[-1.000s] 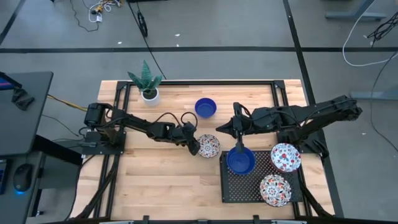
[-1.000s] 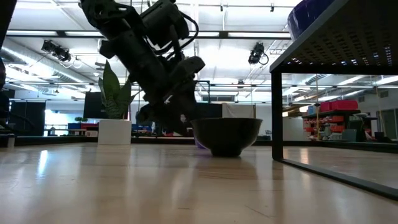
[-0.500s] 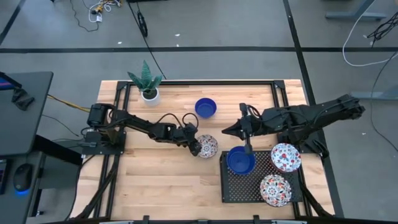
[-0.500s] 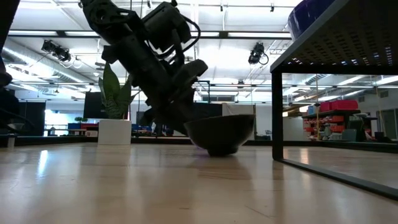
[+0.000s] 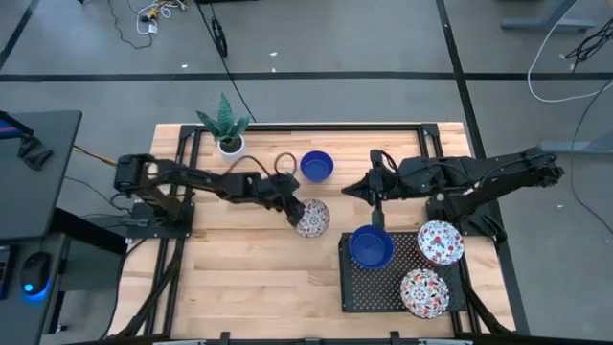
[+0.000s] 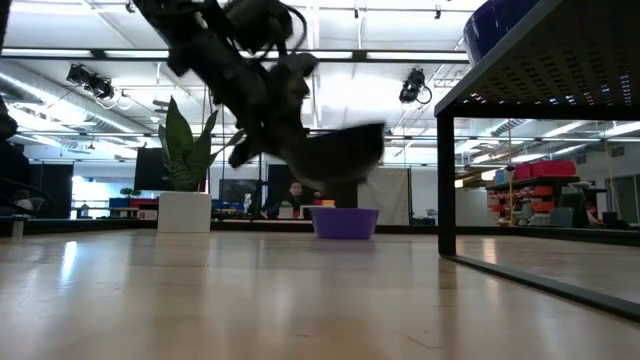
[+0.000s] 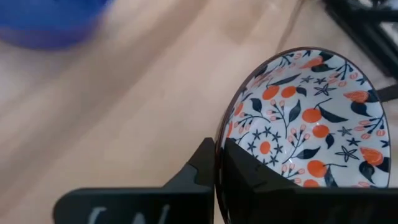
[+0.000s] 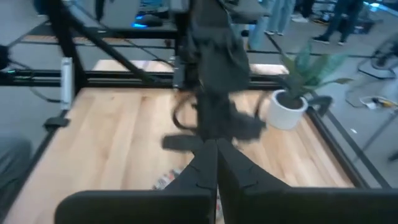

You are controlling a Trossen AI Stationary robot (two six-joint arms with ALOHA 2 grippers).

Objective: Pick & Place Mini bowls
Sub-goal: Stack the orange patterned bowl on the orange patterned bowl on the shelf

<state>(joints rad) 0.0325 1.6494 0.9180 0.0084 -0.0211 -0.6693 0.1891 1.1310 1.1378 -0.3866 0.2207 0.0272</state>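
wooden table [image 5: 249, 278] | black mesh rack [image 5: 383, 287] | open workshop hall behind

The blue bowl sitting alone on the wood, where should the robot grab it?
Pinch the rim of the blue bowl from above, one finger inside, one outside. It sits upright and open, with a thin wall. The left gripper is holding the flowered bowl that way.
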